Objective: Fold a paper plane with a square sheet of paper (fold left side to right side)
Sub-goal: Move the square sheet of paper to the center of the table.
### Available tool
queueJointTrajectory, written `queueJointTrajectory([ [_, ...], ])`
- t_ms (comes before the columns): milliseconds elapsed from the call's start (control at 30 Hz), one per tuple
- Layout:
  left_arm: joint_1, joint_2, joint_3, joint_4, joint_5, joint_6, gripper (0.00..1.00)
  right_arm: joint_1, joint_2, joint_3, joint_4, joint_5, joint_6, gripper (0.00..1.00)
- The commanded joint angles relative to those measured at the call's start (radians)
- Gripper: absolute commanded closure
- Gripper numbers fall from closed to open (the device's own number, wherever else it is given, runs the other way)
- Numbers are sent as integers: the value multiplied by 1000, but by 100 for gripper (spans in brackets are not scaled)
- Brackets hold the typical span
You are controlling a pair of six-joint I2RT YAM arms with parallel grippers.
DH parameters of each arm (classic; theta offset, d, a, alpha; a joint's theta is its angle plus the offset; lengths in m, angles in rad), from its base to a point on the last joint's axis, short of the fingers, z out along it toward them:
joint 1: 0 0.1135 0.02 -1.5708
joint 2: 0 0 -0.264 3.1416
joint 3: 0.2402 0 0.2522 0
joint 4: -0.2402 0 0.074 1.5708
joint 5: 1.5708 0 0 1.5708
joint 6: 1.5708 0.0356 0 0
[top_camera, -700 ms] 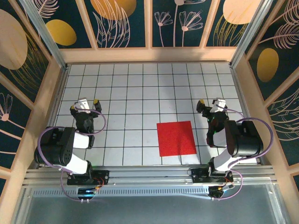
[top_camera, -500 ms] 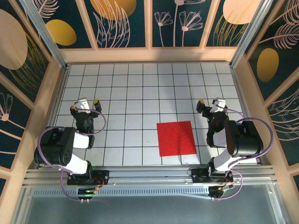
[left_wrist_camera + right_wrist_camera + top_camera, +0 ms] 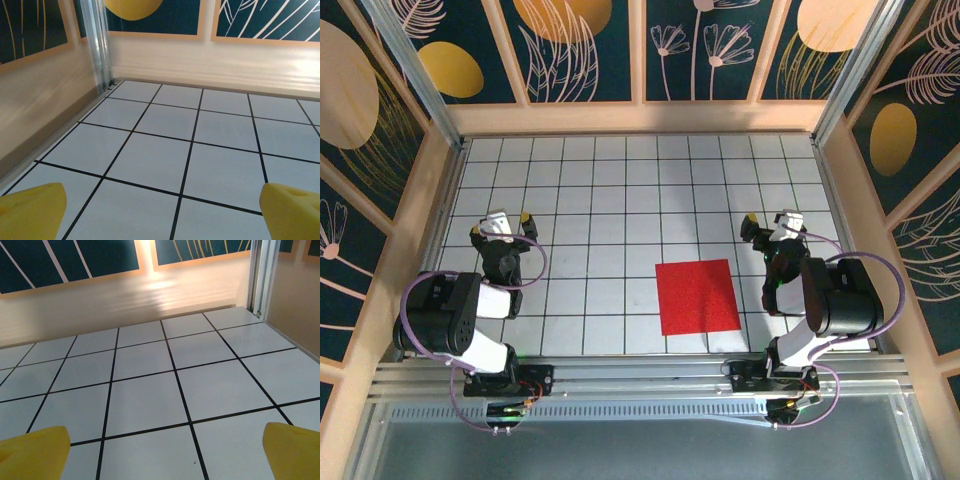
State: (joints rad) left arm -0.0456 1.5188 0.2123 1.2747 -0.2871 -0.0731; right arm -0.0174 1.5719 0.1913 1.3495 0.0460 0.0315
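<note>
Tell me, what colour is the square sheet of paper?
Bright red, plain; the square sheet of paper shows best from the top external view.

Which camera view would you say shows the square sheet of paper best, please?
The top external view: the whole square sheet of paper lies flat and unfolded on the tiled table, all four edges visible. Both wrist cameras point toward the far wall over bare tiles, so they add nothing about the sheet.

White grid-tiled surface (image 3: 580, 180) is being enclosed on three sides by dark teal floral wall panels (image 3: 585, 60) in pale wood framing (image 3: 640, 118); aluminium rail (image 3: 640, 378) is being carried along the near edge.
</note>
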Motion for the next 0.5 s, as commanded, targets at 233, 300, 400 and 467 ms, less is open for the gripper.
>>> queueJointTrajectory([
  [233, 6, 2, 15, 19, 20, -18, 1, -14, -2, 16, 12, -26, -5, 1],
  [300, 7, -1, 10, 26, 19, -17, 1, -14, -4, 11, 19, -20, 0, 1],
  [400, 7, -85, 58, -114, 36, -7, 1, -14, -63, 13, -36, -19, -2, 1],
  [467, 6, -178, 133, -319, 43, -5, 1, -14, -147, 34, -142, -9, -3, 1],
])
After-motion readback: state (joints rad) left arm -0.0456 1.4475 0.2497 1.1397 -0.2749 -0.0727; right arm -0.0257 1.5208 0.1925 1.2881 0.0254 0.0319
